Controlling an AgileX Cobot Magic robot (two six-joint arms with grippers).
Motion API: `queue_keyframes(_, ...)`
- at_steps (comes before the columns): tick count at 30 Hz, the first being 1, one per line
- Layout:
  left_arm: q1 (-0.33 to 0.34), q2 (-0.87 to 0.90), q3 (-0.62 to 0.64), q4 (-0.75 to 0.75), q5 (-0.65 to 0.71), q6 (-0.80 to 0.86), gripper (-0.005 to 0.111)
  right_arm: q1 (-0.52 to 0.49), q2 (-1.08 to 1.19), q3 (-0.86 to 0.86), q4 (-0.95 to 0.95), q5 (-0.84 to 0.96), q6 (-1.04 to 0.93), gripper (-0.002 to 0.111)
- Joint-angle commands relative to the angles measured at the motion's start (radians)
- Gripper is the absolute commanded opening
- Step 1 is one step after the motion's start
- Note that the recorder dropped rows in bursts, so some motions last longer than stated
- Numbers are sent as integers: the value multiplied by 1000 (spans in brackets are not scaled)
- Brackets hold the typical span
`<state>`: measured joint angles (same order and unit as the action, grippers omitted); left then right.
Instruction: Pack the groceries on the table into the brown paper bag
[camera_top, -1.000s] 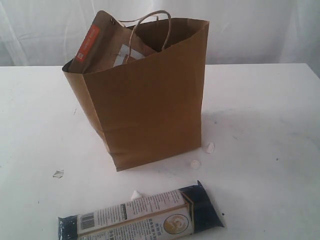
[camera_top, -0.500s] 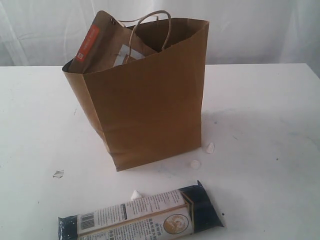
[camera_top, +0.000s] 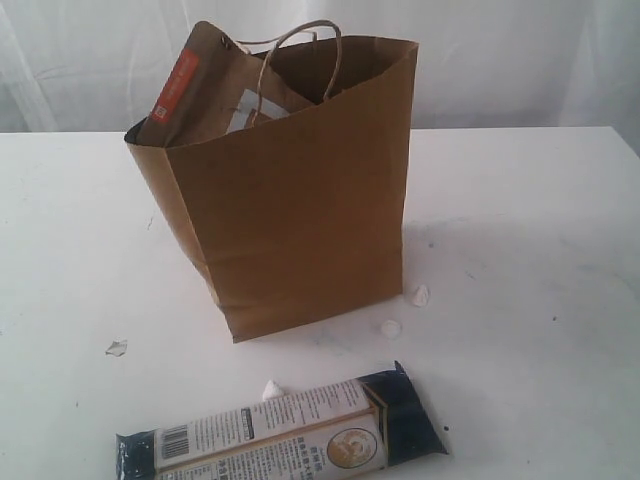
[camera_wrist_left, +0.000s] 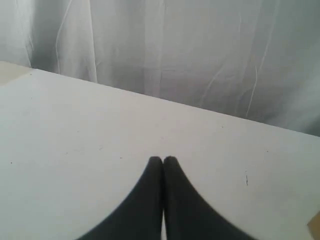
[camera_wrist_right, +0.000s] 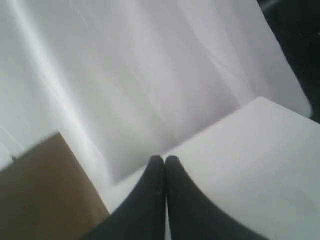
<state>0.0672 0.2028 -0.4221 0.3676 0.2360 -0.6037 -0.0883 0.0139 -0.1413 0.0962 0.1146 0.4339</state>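
One long blue-white packet (camera_top: 280, 435) still lies outside the brown paper bag (camera_top: 290, 220); nothing moved, packing stalled; left gripper (camera_wrist_left: 162, 160), right gripper (camera_wrist_right: 164, 159) both pressed together, empty.

The white table (camera_top: 530, 190) I work at, faintly smudged. Standing upright on it, near the middle: the brown paper bag (camera_top: 300, 230). Lying flat, apart from the bag: the long blue-white packet (camera_top: 280, 432). Small white scraps (camera_top: 391, 327) are scattered between bag and packet, with one off alone.
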Motion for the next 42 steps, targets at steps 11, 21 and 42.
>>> queue_keyframes(11,-109,-174,141,-2,20,16,0,-5,24,-3,36,-601,41,0)
queue_keyframes(21,-109,-174,249,37,176,-73,0,-5,361,-422,-240,-820,41,0)
queue_keyframes(42,-109,-174,249,30,176,-73,0,-5,1293,-743,-1072,873,352,0)
